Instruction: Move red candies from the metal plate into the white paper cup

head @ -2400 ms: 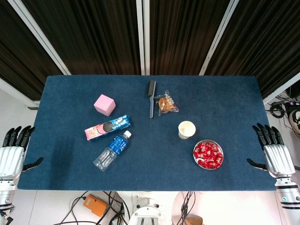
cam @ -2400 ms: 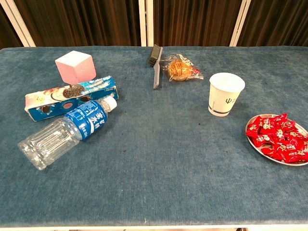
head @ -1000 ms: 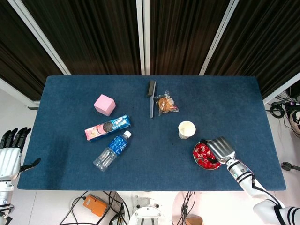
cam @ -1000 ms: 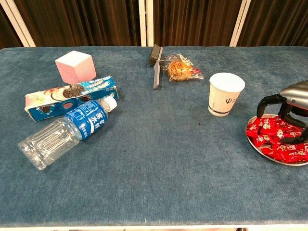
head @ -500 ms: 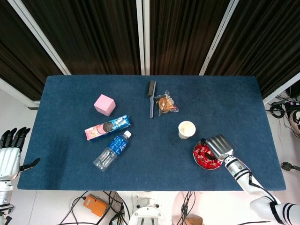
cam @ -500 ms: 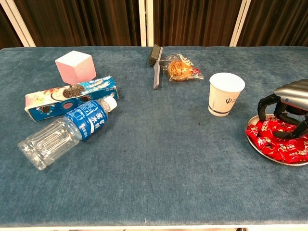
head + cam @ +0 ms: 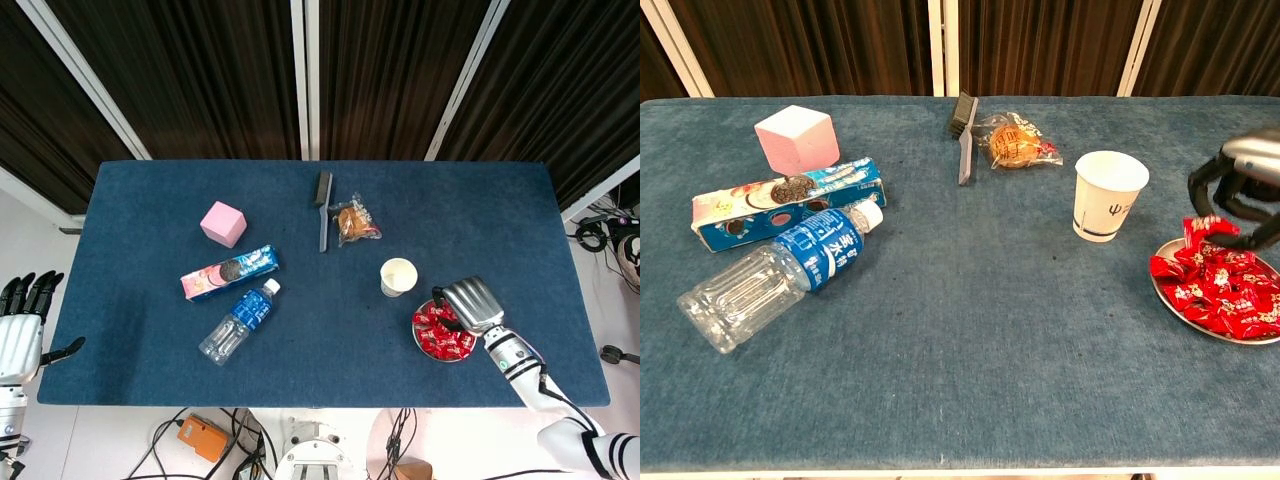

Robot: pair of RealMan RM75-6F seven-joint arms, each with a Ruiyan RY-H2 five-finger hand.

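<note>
The round metal plate (image 7: 441,360) (image 7: 1178,311) sits near the table's front right and is heaped with red wrapped candies (image 7: 438,335) (image 7: 1230,295). The white paper cup (image 7: 398,276) (image 7: 1108,196) stands upright just left of and behind it. My right hand (image 7: 470,303) (image 7: 1245,170) hovers over the plate's far edge with its fingers curled down. It pinches one red candy (image 7: 1205,227), lifted just above the pile. My left hand (image 7: 20,320) hangs off the table's left edge, fingers apart and holding nothing.
On the left half lie a pink cube (image 7: 223,223), a cookie box (image 7: 229,272) and a plastic bottle (image 7: 238,321) on its side. A black brush (image 7: 322,208) and a bagged pastry (image 7: 355,222) lie behind the cup.
My right hand came in from the table's right side, dipped its fingers into the candies, and has now risen a little with one candy. The left hand barely moved.
</note>
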